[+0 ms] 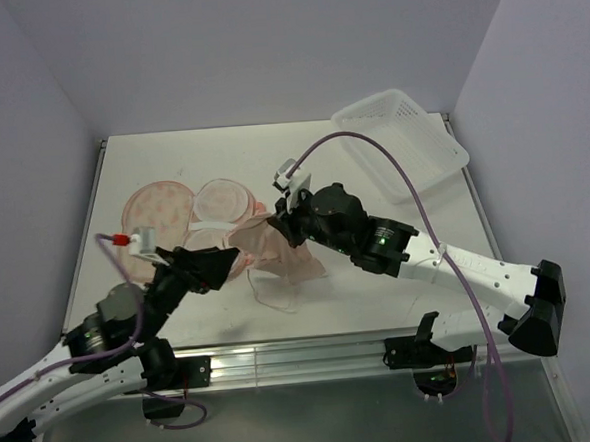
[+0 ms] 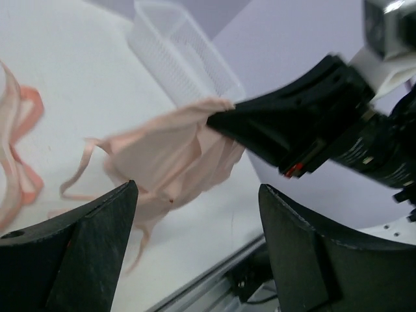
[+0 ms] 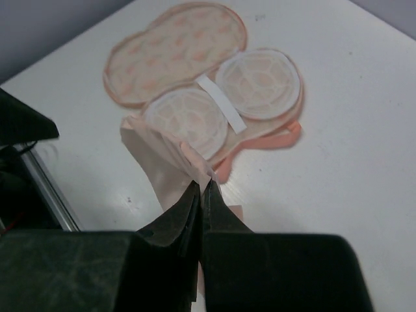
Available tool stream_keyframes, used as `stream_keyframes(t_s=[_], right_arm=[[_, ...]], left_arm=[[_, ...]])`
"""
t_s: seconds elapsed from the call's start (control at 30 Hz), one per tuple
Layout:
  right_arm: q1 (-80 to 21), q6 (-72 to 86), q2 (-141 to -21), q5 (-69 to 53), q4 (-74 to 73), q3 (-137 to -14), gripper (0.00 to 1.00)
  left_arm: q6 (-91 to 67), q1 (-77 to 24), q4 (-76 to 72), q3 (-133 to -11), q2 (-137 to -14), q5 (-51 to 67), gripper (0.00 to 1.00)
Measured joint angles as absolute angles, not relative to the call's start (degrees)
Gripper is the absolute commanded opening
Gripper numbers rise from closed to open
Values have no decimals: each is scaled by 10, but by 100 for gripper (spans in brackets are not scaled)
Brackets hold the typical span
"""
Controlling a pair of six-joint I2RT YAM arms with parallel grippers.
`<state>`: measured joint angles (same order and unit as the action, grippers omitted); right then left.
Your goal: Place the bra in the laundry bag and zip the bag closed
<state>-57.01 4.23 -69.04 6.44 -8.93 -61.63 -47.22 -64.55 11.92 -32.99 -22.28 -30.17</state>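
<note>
The pale peach bra (image 1: 277, 254) hangs bunched above the table's middle, pinched at its top edge by my right gripper (image 1: 278, 222), which is shut on it. The right wrist view shows the tips (image 3: 203, 185) closed on a fold of the bra (image 3: 153, 166). The laundry bag (image 1: 159, 204) lies unzipped and spread flat to the left, printed lobes and whitish mesh rounds (image 3: 259, 79) showing. My left gripper (image 1: 235, 255) stands open just left of the bra (image 2: 162, 153), jaws wide with nothing between them (image 2: 197, 195). The bag's pink edge (image 2: 23, 149) shows at the far left.
A white plastic lattice basket (image 1: 402, 139) stands at the back right corner, also in the left wrist view (image 2: 182, 58). The metal rail (image 1: 303, 356) runs along the table's near edge. Purple cables loop over both arms.
</note>
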Motion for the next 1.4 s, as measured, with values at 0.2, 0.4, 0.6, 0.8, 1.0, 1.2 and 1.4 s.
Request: stream_keyframes(t_s=[0.2,0.4,0.6,0.8,1.0,1.2,1.4], right_arm=[[-608,51,-746,84,-70,-721,0],[-629,62,-828,85,-53,-799,0],[-634,66,-911,75,-40,-849,0],[-635,68,-977,63,-25,-898,0],[-635,84,-1010,48,4,-933,0],[-614,138,-1039,11,59,-937,0],[-548,204,-1112,-31,94,-946,0]], left_arm=[[-406,-646,197,-454,-160,-357,99],[-337,-646,213,-507,-155,-398,99],[-295,-646,222,-507,-151,-423,99],[-279,-646,228,-507,-141,-436,99],[-272,-646,230,-507,-138,-442,99],[-266,-646,230,-507,-138,-450,99],[-266,-646,231,-507,-143,-454,99]])
